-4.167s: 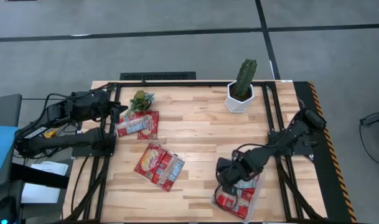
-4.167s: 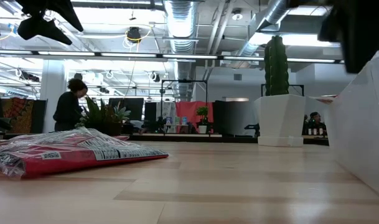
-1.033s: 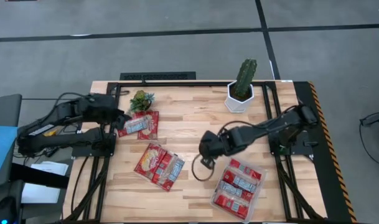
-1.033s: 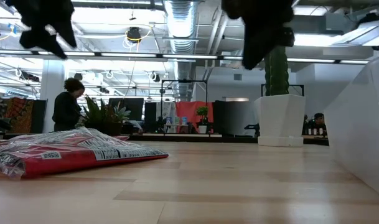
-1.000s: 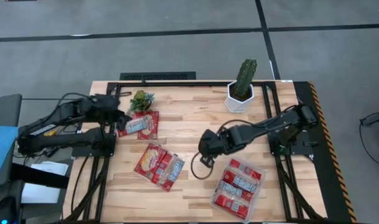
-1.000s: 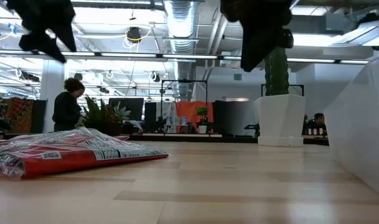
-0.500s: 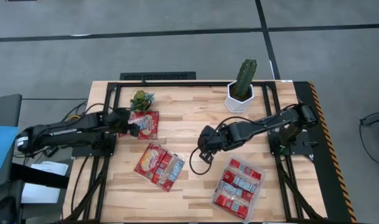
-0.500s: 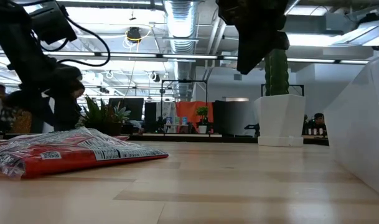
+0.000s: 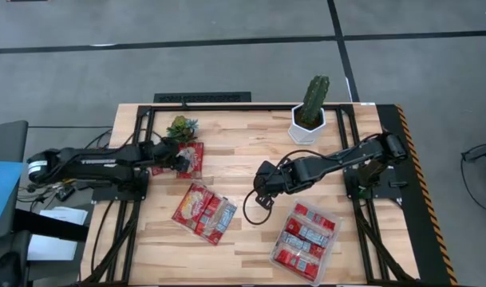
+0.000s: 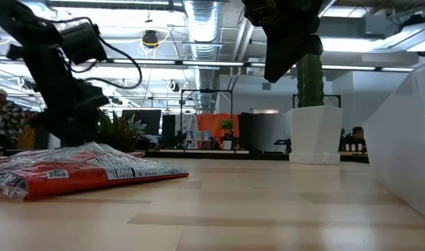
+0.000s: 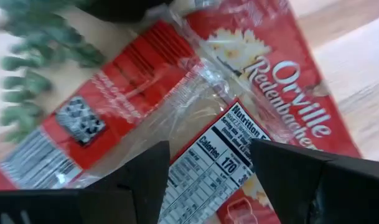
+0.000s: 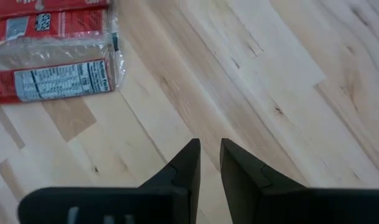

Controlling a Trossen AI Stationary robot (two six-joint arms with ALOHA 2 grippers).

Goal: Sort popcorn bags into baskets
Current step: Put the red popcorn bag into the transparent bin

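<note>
- Left gripper: low over the back-left bags, just beside the small plant. Fingers about half open, a bag between them, not pinched.
- Left wrist view: bag reads "Orville Redenbacher" in white on red, above a yellow popcorn picture. Panel under the clear wrap says "Nutrition", "Calories 170". Barcode on the red strip next to it. Plant leaves at the bag's edge.
- Front-left bags: a stack lying flat on the desk, well apart from both grippers. Yellow popcorn print up on one, silver-blue panel on another.
- Low view: one red bag lies flat near the camera, white label text too small to read. Person in the room behind.
- Right gripper: raised over bare desk mid-table, between the front-left stack and the tray. Fingers nearly together, narrow gap, holding nothing.
- Right wrist view: bare wood under the fingers, bags off to one side with a nutrition panel showing.
- Tray: front right of the desk, red bags inside, silver-blue panels up.
- Cactus in its white pot at back right.
</note>
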